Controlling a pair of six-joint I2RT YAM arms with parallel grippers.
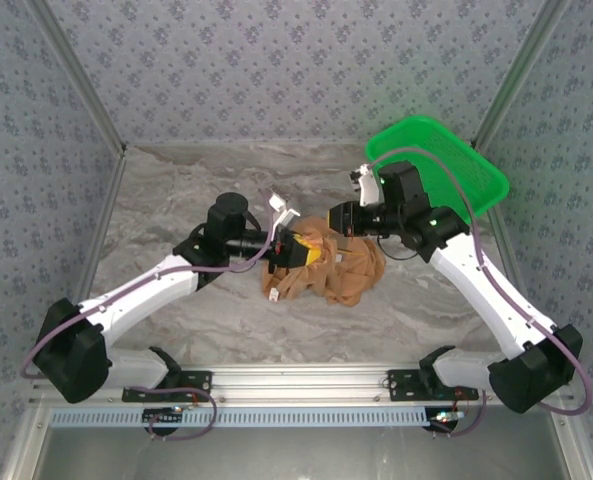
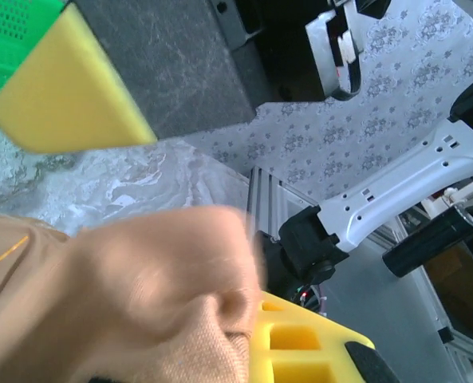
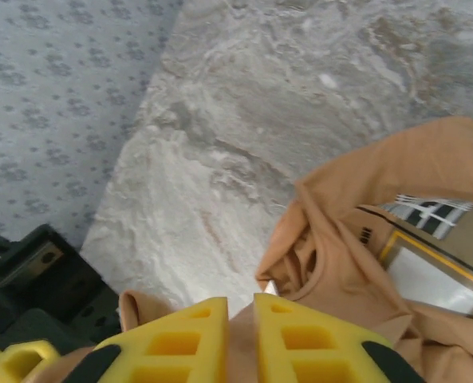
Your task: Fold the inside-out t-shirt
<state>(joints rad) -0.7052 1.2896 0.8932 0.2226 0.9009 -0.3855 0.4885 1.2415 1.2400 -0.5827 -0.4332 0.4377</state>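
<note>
Top external view: shows the t-shirt [image 1: 348, 272] as a crumpled heap near the middle of the table [image 1: 176, 200], with the green basket [image 1: 476, 165] off at the far right and apart from it. Finds no flat panel, no straight edge and no crease anywhere in the heap. Places the left gripper [image 1: 298, 250] at the heap's left side, pressed into the cloth. From the left wrist, sees blurred tan fabric draped over the spot where the fingers meet, so reads that claw as closed on a bunch of t-shirt rather than empty. From the right wrist, catches the right gripper [image 3: 240, 307] with its yellow fingers [image 3: 180, 335] slightly apart and cloth showing through the slit between; counts that as opening, not as a pinch on the t-shirt. Judges the task barely begun: only the left claw on the garment, nothing spread, nothing folded. Leaves nearly everything to do, most likely pulling the heap open, laying it flat on the marble, then bringing sleeves and hem over. Cannot tell which part of the garment the left claw has.
</note>
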